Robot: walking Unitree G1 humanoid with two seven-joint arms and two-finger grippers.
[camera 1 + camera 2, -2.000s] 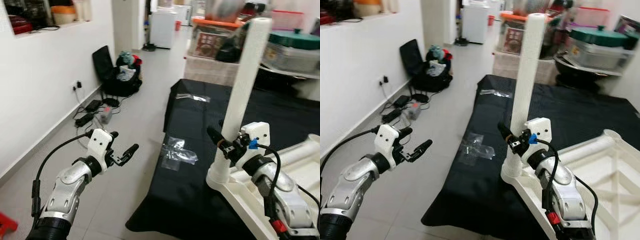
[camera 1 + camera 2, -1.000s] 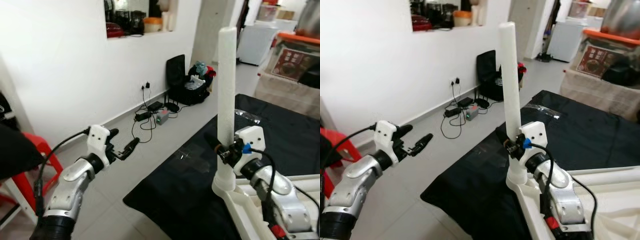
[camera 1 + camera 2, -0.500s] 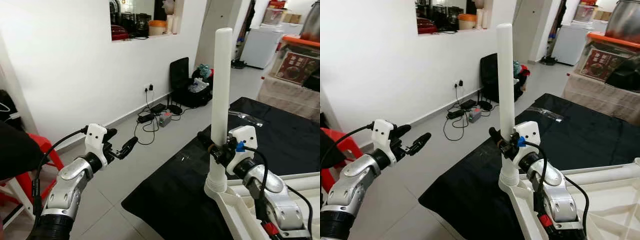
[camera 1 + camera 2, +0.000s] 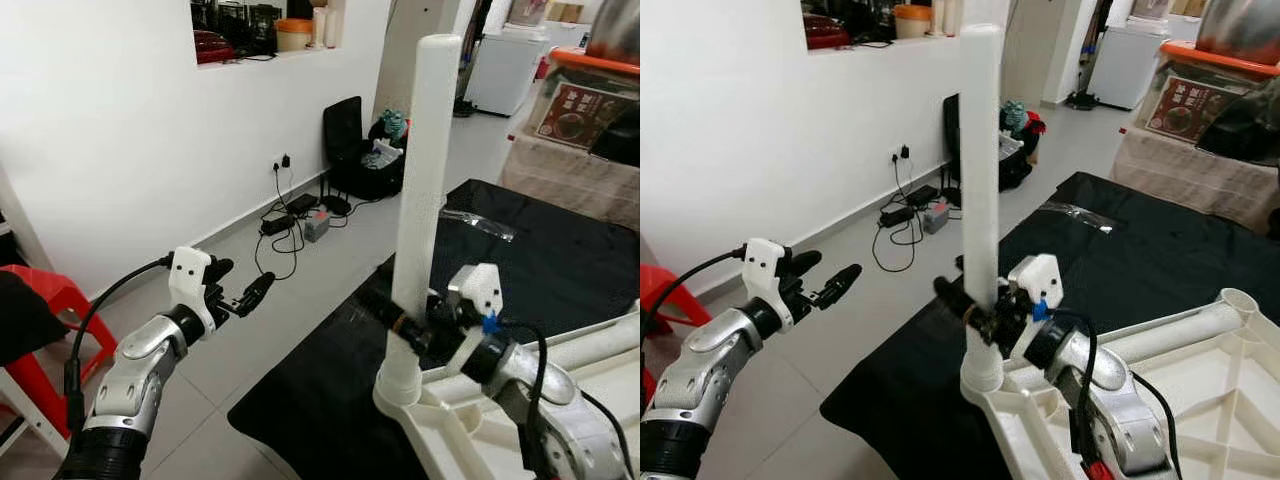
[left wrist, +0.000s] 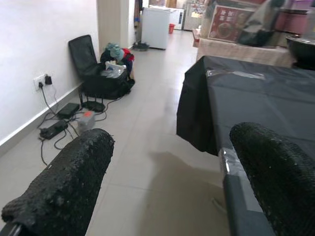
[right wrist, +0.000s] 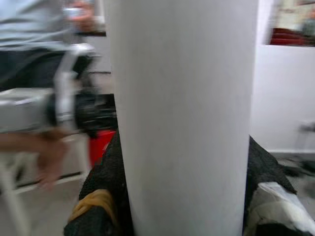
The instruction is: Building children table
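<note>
One table leg (image 4: pixel 422 170) gripped by right hand (image 4: pixel 405 325).

White wall (image 4: pixel 110 130), pale tiled floor (image 4: pixel 300 290), black cloth (image 4: pixel 520 250) on a table, red stool (image 4: pixel 40 300), cables (image 4: pixel 285 225) by the wall.

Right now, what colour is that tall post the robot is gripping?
White. The table leg, clamped in the right gripper, shows best in the left eye view.

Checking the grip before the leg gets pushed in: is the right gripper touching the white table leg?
Touching. In the right wrist view the black fingers press against both sides of the white table leg, no gap showing.
</note>
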